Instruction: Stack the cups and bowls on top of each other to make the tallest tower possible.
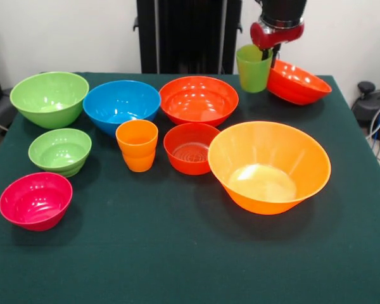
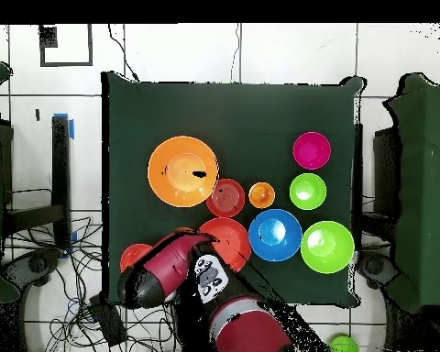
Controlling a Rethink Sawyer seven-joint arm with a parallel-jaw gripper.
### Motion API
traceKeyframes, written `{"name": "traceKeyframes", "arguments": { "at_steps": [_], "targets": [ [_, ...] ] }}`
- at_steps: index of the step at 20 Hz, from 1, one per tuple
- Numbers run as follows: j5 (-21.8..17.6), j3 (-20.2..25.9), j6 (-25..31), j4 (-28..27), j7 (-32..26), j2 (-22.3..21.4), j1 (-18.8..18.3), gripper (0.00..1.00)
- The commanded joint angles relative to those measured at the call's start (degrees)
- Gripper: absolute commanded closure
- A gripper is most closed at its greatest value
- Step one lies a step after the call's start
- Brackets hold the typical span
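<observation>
Nine or so pieces are spread over the dark green tabletop [image 1: 177, 253] and nothing is stacked into a tower yet, as far as I can tell. Going left to right in the front view: pink bowl [image 1: 35, 200] down at 8 o'clock, small green bowl [image 1: 60, 151] above it, big green bowl [image 1: 49, 98] at 10 o'clock, blue bowl [image 1: 121, 105], orange cup [image 1: 137, 145] near the middle (looks like it might be two nested, can't be sure), small red-orange bowl [image 1: 191, 148] just beside it, a wider red-orange bowl [image 1: 199, 100] behind that, then the largest orange bowl [image 1: 269, 167] at 4 o'clock.

Up around 1 o'clock the end effector [image 1: 275, 52] seems to be gripping the rim of the green cup, with another red-orange bowl [image 1: 299, 83], which sits tilted, just beside it. Whether that cup is fully off the cloth, can't say.

My guess: it's at the pick-up step, and next it will set the green cup down on the table beside the tilted bowl.

No brands or writing I can read anywhere.
</observation>
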Motion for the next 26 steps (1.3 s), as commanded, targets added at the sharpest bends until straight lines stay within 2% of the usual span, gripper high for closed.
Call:
{"name": "traceKeyframes", "arguments": {
  "at_steps": [1,6,10,12,19,23,26],
  "targets": [
    [2.2,5.4,1.1,3.8,-0.2,-0.4,1.8,1.0],
    [-0.5,3.3,-4.3,3.6,2.9,2.1,4.2,1.0],
    [-6.1,-1.4,-10.3,-1.5,4.0,9.0,5.5,1.0],
    [-7.7,-4.0,-13.3,-2.8,5.6,11.2,7.3,1.0],
    [-7.7,-8.2,-18.3,-4.8,6.1,15.0,10.6,1.0],
    [-7.0,-11.1,-22.3,-7.4,5.9,18.6,12.8,1.0],
    [-6.0,-11.5,-22.3,-7.9,5.1,18.6,13.1,1.0]
  ]
}}
